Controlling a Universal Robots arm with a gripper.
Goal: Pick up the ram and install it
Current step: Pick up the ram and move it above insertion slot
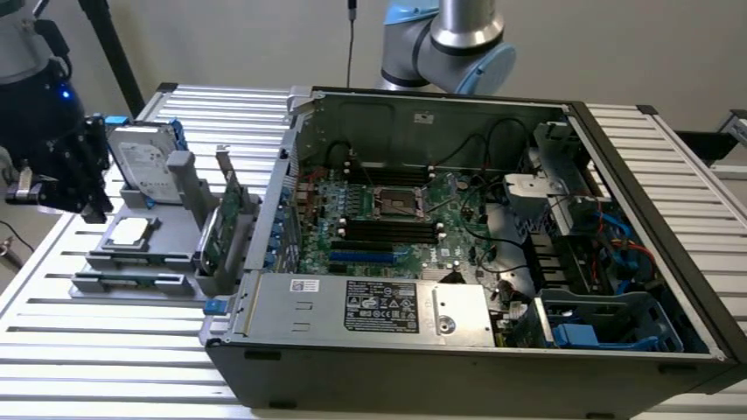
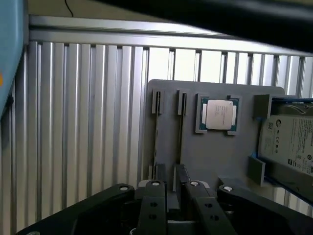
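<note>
slatted desk [image 1: 105, 359] carries an open pc case [image 1: 467, 385]. grey holder [image 2: 215, 156] sits by the desk's edge on the exterior view's left, with a hard drive [image 1: 140, 157] standing in it. claw [image 2: 172, 178] is over the holder, narrow gap, gripping nothing. ram [image 2: 181, 129] lies in a holder slot, just beyond the fingertips.

Robotics lab: aluminium table [image 1: 105, 350], opened PC case [image 1: 386, 367], robot arm [image 1: 450, 39].

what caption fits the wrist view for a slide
The claw poised by the grey tray holding the ram, a processor and a hard drive
</note>
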